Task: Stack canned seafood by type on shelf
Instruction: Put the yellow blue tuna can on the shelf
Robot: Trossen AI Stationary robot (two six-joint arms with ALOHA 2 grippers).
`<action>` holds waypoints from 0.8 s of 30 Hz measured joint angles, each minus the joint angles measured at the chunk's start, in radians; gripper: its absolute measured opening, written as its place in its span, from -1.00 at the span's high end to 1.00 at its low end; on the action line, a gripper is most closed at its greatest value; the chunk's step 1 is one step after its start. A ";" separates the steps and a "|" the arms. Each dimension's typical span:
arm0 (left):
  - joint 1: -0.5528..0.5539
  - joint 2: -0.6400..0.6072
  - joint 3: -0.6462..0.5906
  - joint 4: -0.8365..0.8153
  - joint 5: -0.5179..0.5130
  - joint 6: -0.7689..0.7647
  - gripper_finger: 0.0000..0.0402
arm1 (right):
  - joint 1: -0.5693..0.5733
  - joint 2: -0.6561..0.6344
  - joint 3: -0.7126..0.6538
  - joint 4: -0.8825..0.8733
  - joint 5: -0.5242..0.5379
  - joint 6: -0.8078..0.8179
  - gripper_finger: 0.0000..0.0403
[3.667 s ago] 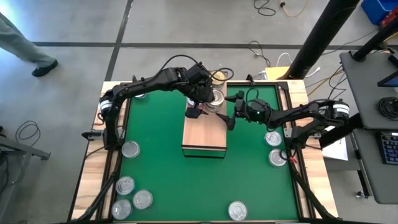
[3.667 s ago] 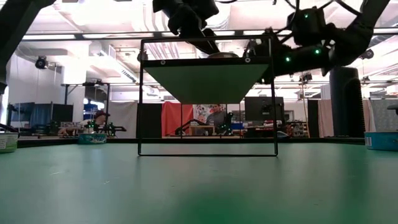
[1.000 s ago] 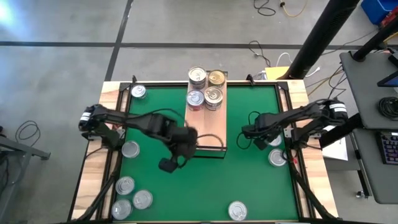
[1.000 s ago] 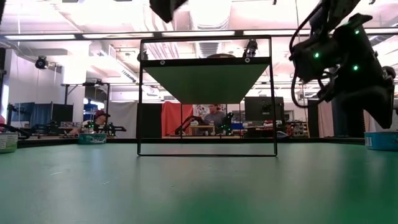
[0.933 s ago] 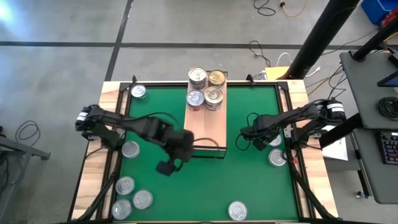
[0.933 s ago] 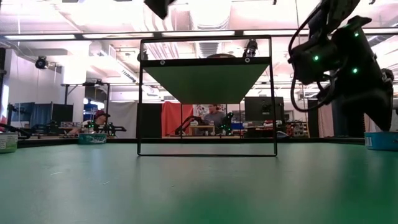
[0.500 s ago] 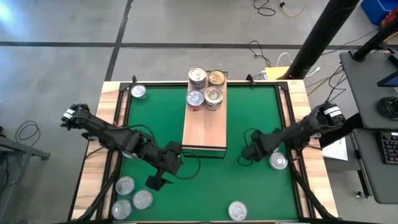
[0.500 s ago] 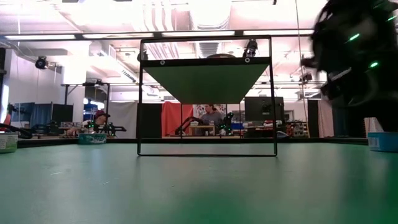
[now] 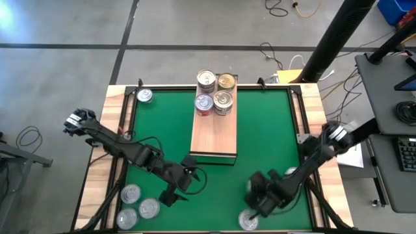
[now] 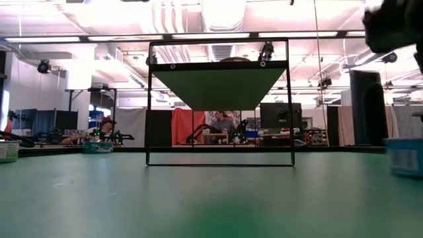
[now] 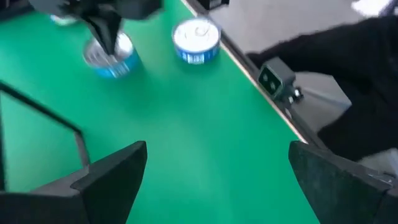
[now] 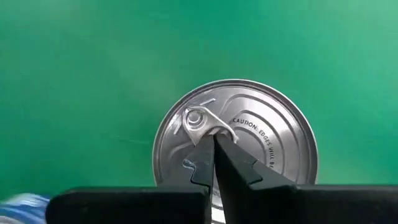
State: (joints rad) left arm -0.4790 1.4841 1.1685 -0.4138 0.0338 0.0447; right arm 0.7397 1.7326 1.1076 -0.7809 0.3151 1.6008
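Right hand [image 12: 214, 146], fingers pressed together, points down onto a silver tin [image 12: 235, 146].

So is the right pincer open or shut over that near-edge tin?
Shut: the right pincer has its fingers pressed together above the tin lid.

On your worktop [image 9: 273, 130] the shelf [image 9: 214, 133] sits at centre rear, with four tins [image 9: 215, 91] grouped two by two on its far end. One tin [image 9: 144, 96] lies at the far left corner, three tins [image 9: 133, 208] cluster at the near left corner, and one tin [image 9: 247, 221] lies at the near edge directly under the right end effector [image 9: 260, 209]. The left end effector [image 9: 170, 195] is over the mat beside the near-left cluster.
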 joint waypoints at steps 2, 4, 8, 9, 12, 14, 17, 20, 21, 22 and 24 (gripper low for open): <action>-0.014 0.004 -0.066 0.116 -0.001 -0.002 -0.88 | 0.003 0.073 0.065 0.053 0.057 -0.065 0.95; -0.037 0.010 -0.135 0.226 -0.007 -0.011 -0.88 | 0.001 0.151 0.141 0.121 0.130 -0.166 0.95; -0.102 0.010 -0.254 0.445 -0.160 -0.067 -0.88 | 0.007 0.286 0.315 0.191 0.336 -0.434 0.94; -0.120 0.009 -0.274 0.473 -0.209 -0.077 -0.88 | 0.012 0.311 0.361 0.191 0.373 -0.510 0.93; -0.170 0.009 -0.315 0.520 -0.343 -0.126 -0.88 | 0.018 0.352 0.470 0.185 0.463 -0.679 0.85; -0.197 0.009 -0.338 0.536 -0.394 -0.180 -0.88 | 0.019 0.355 0.504 0.189 0.485 -0.717 0.75; -0.235 0.009 -0.380 0.572 -0.421 -0.270 -0.88 | 0.018 0.357 0.506 0.186 0.487 -0.720 0.51; -0.275 0.026 -0.434 0.672 -0.471 -0.352 -0.88 | 0.019 0.357 0.489 0.183 0.491 -0.679 0.23; -0.287 0.042 -0.449 0.709 -0.491 -0.368 -0.88 | 0.019 0.357 0.484 0.185 0.494 -0.670 0.13; -0.295 0.063 -0.462 0.748 -0.500 -0.379 -0.88 | 0.020 0.357 0.476 0.185 0.494 -0.655 0.03; -0.301 0.112 -0.476 0.816 -0.510 -0.402 -0.88 | 0.020 0.359 0.461 0.184 0.481 -0.624 -0.15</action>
State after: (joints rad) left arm -0.7799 1.5957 0.6923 0.4019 -0.4759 -0.3577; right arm 0.7599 2.0916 1.5687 -0.5966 0.7963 0.9768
